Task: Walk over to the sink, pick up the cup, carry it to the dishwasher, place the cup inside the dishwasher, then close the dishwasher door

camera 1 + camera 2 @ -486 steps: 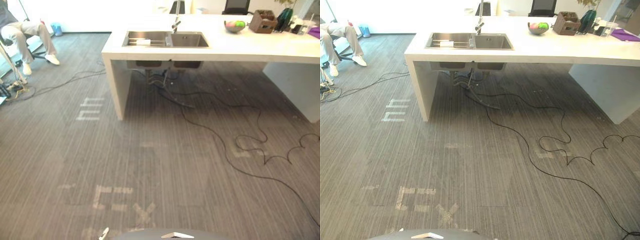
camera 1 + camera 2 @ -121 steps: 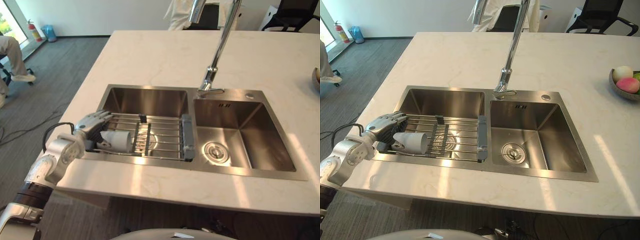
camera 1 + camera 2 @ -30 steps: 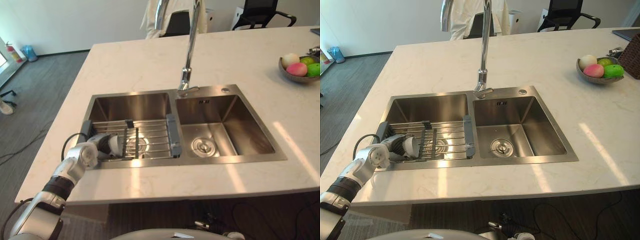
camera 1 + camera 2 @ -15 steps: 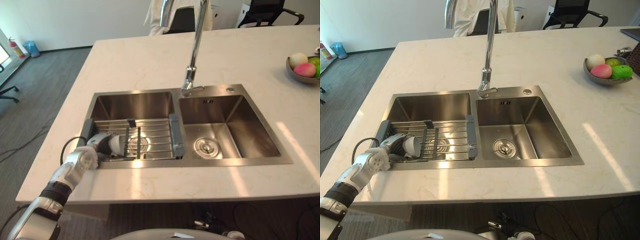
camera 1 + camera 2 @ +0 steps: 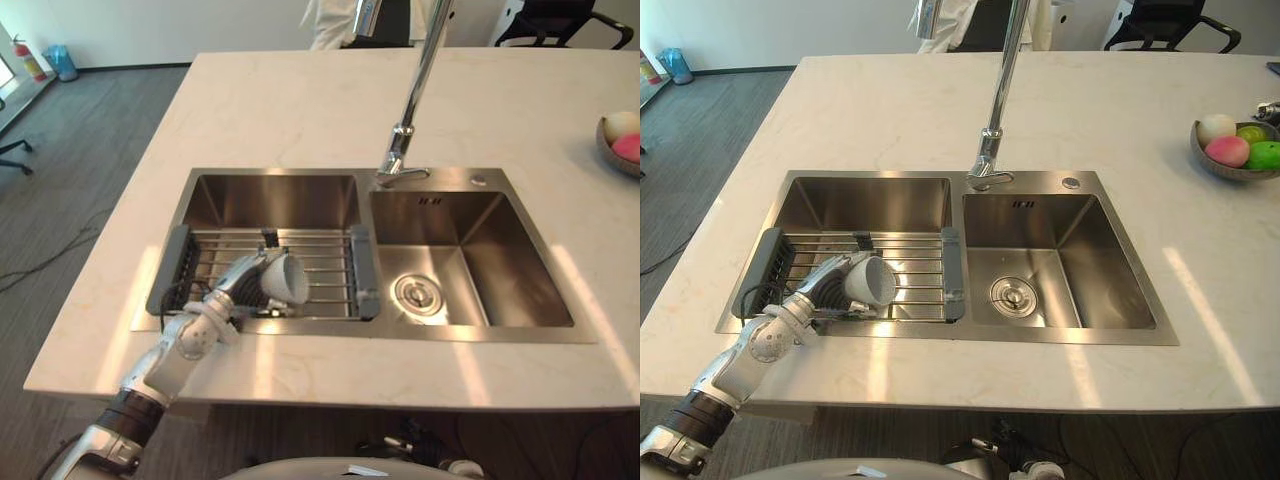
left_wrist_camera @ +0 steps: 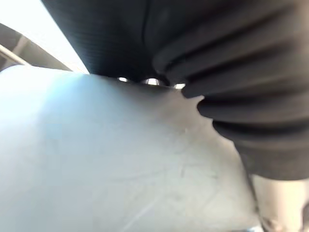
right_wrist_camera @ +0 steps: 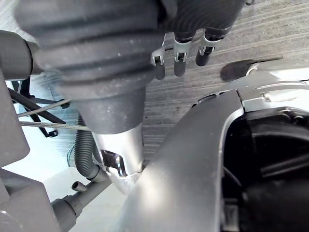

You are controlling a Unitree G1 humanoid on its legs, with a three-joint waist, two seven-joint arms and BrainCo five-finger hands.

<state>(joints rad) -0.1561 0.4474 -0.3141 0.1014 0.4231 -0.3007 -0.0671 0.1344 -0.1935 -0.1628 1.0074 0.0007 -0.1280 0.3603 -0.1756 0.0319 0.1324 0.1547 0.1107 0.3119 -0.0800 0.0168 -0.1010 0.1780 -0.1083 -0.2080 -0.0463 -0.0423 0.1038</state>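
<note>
Left hand [image 5: 238,290], fingers clamped round the cup [image 5: 287,278], has lifted it off the rack's [image 5: 325,262] left end; it now hangs over mid-rack in the sink's [image 5: 470,334] left basin. Pick-up looks done; carrying comes next. Right hand [image 7: 176,59] hangs over carpet

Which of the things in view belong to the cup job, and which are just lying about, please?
Job in hand: cup, left hand gripping it, sink.
Lying about: drying rack, tap, fruit bowl.
</note>
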